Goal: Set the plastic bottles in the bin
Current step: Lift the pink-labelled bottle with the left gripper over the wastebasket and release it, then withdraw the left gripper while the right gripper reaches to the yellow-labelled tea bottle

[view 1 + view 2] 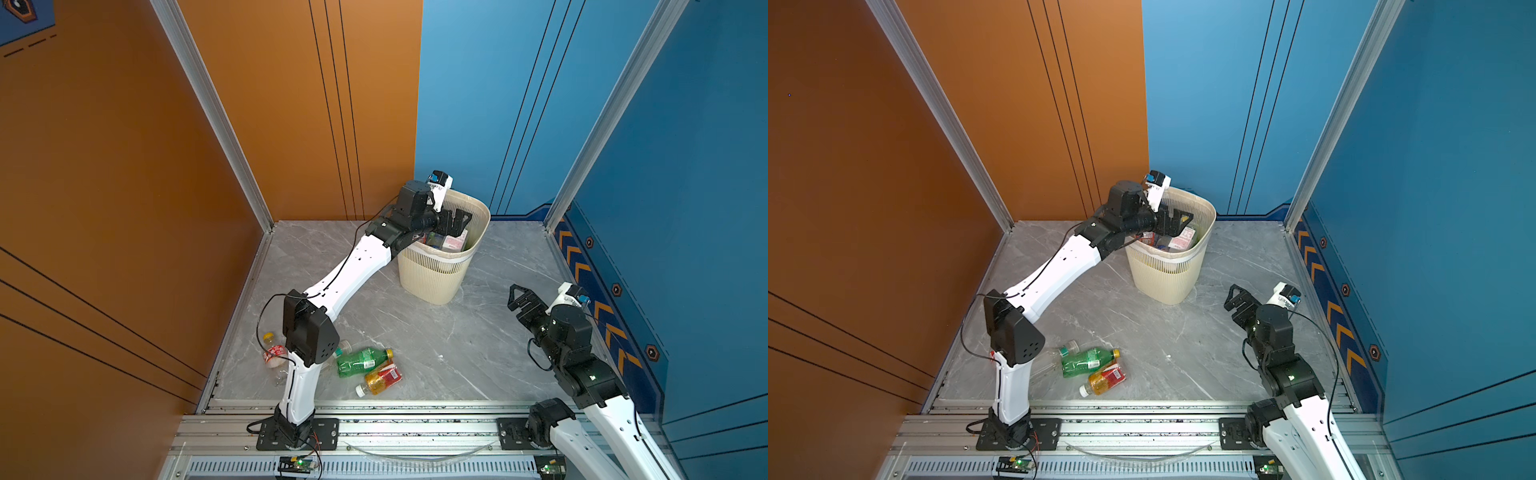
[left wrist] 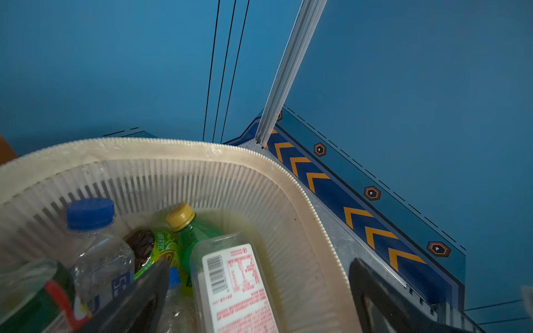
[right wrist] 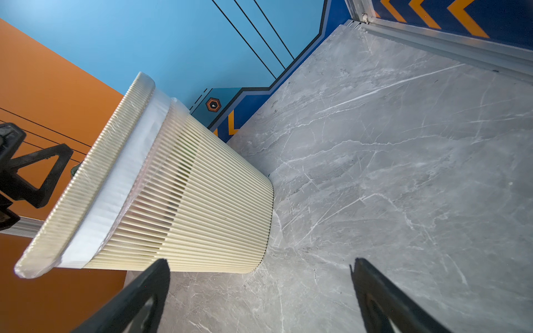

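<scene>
The cream slotted bin (image 1: 440, 274) (image 1: 1163, 278) stands at the back of the grey floor. My left gripper (image 1: 459, 220) (image 1: 1181, 220) (image 2: 259, 268) hangs open over its mouth, holding nothing. Below it in the bin lie a white-and-red-labelled bottle (image 2: 236, 288), a blue-capped clear bottle (image 2: 95, 248) and a yellow-capped green bottle (image 2: 187, 230). On the floor at front left lie a green bottle (image 1: 361, 362) (image 1: 1086, 362), an orange-drink bottle with a red label (image 1: 380, 379) (image 1: 1104, 379) and a clear red-labelled one (image 1: 272, 353). My right gripper (image 1: 519, 297) (image 1: 1235, 297) (image 3: 259, 268) is open and empty, right of the bin (image 3: 202, 216).
My left arm's elbow (image 1: 307, 328) hangs above the floor bottles and partly hides a clear one (image 1: 1054, 361). An aluminium rail (image 1: 374, 419) runs along the front edge. Orange and blue walls close in the left, back and right sides.
</scene>
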### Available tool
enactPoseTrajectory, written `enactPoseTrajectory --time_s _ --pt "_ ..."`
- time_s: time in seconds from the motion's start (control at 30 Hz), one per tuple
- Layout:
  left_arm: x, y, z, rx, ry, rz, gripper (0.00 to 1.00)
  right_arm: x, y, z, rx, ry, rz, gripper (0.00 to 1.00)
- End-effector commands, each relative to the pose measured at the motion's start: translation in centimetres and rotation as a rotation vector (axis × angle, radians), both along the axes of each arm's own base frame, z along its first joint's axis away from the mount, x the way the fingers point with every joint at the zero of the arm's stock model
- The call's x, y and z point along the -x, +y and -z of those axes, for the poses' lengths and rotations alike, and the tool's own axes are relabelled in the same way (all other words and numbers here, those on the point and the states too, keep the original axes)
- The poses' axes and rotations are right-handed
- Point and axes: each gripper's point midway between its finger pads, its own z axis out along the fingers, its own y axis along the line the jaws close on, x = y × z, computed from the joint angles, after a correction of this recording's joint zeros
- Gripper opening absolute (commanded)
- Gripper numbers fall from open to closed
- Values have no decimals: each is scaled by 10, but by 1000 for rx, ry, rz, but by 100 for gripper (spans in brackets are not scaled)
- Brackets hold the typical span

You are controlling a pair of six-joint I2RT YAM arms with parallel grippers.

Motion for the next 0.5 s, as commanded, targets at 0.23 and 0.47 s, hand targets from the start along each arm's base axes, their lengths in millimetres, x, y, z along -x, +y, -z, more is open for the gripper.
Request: enactPoseTrajectory --time_s 0.23,0.47 --pt "68 93 -72 -22 -252 -174 98 0 2 7 28 35 -25 100" --pt "125 211 56 -116 -99 -484 98 -11 13 11 35 55 -81 100"
